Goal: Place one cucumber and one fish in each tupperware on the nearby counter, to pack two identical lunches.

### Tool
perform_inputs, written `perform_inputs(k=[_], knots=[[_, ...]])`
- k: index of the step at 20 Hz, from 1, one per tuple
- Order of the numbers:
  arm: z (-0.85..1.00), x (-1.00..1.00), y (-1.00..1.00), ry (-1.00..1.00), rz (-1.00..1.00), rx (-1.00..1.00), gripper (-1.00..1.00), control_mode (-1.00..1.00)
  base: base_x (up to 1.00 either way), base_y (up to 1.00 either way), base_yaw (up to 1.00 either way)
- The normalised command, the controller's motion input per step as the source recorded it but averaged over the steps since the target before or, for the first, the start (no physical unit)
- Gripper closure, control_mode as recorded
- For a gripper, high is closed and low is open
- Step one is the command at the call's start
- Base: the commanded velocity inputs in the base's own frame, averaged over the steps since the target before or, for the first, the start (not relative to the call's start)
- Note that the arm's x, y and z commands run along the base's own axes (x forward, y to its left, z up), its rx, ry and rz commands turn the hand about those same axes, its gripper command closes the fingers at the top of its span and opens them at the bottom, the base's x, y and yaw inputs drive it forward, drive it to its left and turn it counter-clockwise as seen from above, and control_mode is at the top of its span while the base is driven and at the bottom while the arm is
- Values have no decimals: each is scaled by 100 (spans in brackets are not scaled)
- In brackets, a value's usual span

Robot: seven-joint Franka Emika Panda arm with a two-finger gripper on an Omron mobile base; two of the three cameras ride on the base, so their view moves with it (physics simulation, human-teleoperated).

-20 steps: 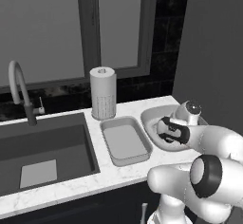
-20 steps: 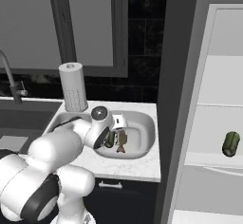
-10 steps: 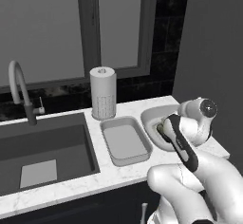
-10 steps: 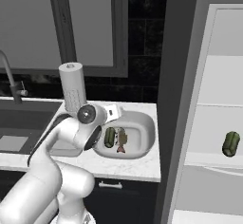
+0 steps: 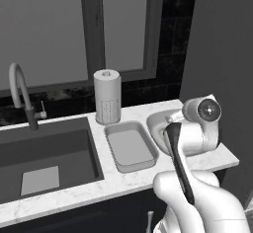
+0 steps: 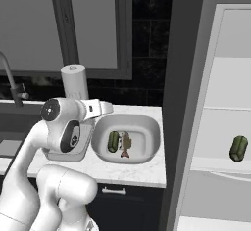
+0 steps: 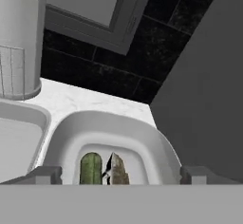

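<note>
The gripper (image 7: 114,174) hangs above the round dish (image 6: 147,149) with jaws spread wide and empty. A cucumber (image 6: 113,141) and a fish (image 6: 125,144) lie side by side inside that dish, while the narrow tray (image 5: 129,147) beside it holds nothing. Risk: the second cucumber (image 6: 238,148) sits well apart on a fridge shelf (image 6: 220,164), so a wide swing there could clip the dark wall panel (image 6: 184,78) between.

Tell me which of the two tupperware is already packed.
The wider rounded dish, right of the narrow tray: it holds a cucumber and a fish. The tray is bare.
</note>
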Motion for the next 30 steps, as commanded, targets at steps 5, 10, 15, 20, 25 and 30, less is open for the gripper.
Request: perform_inputs(k=[5, 10, 15, 20, 25, 30], knots=[[55, -72, 7, 3, -8, 13, -100, -100, 0, 0, 0], [52, -59, 10, 10, -2, 12, -100, -100, 0, 0, 0], [2, -58, 31, 13, -1, 19, -100, -100, 0, 0, 0], [2, -71, 26, 0, 0, 14, -100, -100, 0, 0, 0], [3, -63, 9, -1, 0, 12, -100, -100, 0, 0, 0], [9, -47, 0, -2, 0, 4, -100, 100, -40, -4, 0]])
